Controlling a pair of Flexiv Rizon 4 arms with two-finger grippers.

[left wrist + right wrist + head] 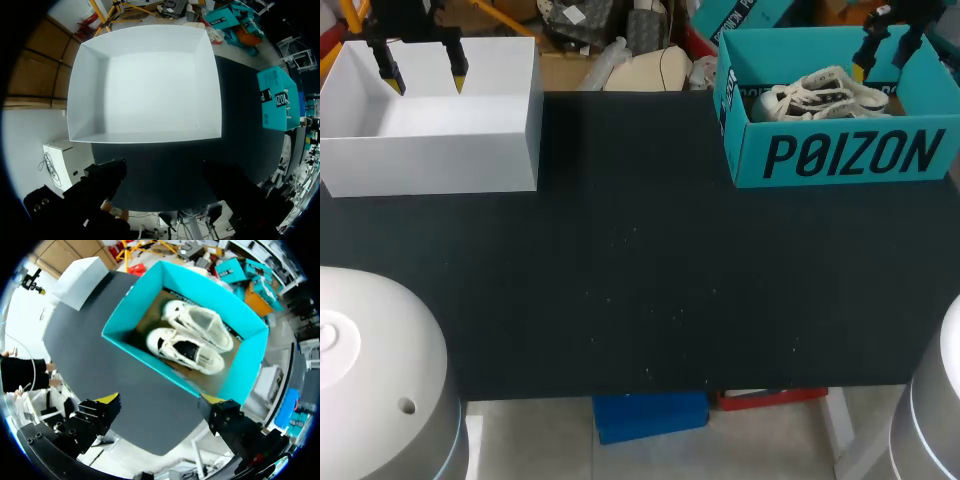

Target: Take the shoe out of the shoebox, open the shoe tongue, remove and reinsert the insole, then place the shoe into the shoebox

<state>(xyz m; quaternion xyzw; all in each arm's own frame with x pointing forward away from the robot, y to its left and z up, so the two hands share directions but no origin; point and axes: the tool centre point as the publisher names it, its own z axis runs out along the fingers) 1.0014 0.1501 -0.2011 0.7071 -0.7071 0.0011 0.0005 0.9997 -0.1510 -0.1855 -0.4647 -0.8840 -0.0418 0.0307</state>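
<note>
A teal shoebox (840, 155) stands open at the table's far right with a pair of white lace-up shoes (820, 95) inside. In the right wrist view both shoes (187, 352) lie side by side in the shoebox (131, 302). My right gripper (882, 55) hangs open above the box's far right part, clear of the shoes; nothing is between its fingers (160, 400). My left gripper (426, 78) hangs open over the white box, empty, its dark fingers (107, 180) spread wide.
An empty white open box (430, 160) sits at the far left; the left wrist view looks straight down into the white box (90, 90). Black table surface (640, 280) stretches between the two boxes. My arms' rounded grey bases (370, 370) fill the near corners.
</note>
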